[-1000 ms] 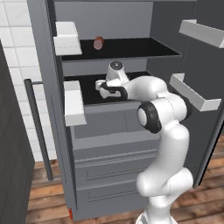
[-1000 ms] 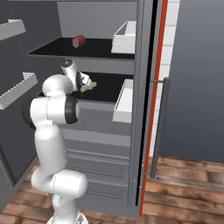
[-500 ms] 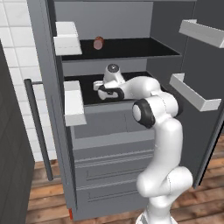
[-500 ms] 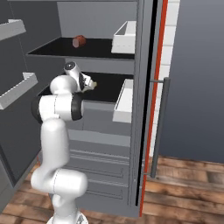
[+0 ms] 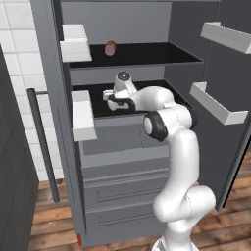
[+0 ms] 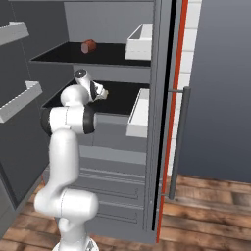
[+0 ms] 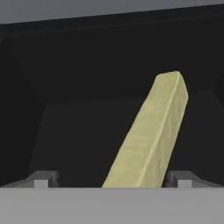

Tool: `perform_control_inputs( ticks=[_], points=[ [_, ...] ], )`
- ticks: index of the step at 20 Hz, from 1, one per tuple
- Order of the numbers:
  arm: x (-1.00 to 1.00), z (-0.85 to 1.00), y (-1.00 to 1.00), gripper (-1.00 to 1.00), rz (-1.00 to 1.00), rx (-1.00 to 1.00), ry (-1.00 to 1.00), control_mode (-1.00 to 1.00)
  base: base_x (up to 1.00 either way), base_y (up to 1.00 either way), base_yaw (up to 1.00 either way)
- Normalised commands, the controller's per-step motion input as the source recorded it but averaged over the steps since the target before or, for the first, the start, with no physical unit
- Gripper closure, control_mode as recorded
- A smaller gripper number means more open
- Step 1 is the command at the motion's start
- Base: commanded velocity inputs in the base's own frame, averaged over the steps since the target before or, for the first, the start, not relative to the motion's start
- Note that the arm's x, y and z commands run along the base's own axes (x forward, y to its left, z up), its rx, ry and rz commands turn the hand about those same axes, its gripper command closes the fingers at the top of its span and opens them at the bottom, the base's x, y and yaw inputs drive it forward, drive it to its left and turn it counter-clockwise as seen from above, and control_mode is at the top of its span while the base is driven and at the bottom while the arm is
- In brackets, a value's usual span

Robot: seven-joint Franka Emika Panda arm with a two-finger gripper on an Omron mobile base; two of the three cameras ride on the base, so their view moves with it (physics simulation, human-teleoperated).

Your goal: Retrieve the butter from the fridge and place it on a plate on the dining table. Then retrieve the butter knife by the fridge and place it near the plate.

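Observation:
The grey fridge [image 5: 122, 162] stands with both doors open. My arm reaches onto its lower black shelf [image 6: 122, 98]. The butter [image 7: 148, 135], a pale yellow stick, lies slanted on that shelf. It runs from between my fingertips up and to the right in the hand view. My gripper [image 7: 113, 179] is open, one tip on each side of the stick's near end and neither touching it. From the right base view the gripper [image 6: 102, 92] sits over the butter's pale end [image 6: 106, 92]. The left base view shows the gripper [image 5: 113, 100] above the shelf. The plate, dining table and butter knife are out of view.
A small red-brown round item [image 5: 111, 48] sits on the upper shelf. White bins [image 5: 83, 115] hang on the left door and shelves [image 5: 218, 103] on the right door, either side of my arm. Two closed drawers lie below. Wood floor lies in front.
My hand has pushed a little deeper onto the lower shelf toward the butter, and the elbow has folded closer to the fridge. The jaws have stayed wide.

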Motion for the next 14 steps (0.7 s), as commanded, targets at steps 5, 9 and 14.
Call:
perform_control_inputs(
  ticks=[5, 9, 14],
  points=[
    [0.02, -0.17, 0.00, 1.00, 0.00, 0.00, 0.00, -1.00, 0.00, 0.00, 0.00],
    [0.00, 0.00, 0.00, 1.00, 0.00, 0.00, 0.00, -1.00, 0.00, 0.00, 0.00],
    [-0.55, 0.00, 0.00, 1.00, 0.00, -0.03, -0.05, -1.00, 0.00, 0.00, 0.00]
  ],
)
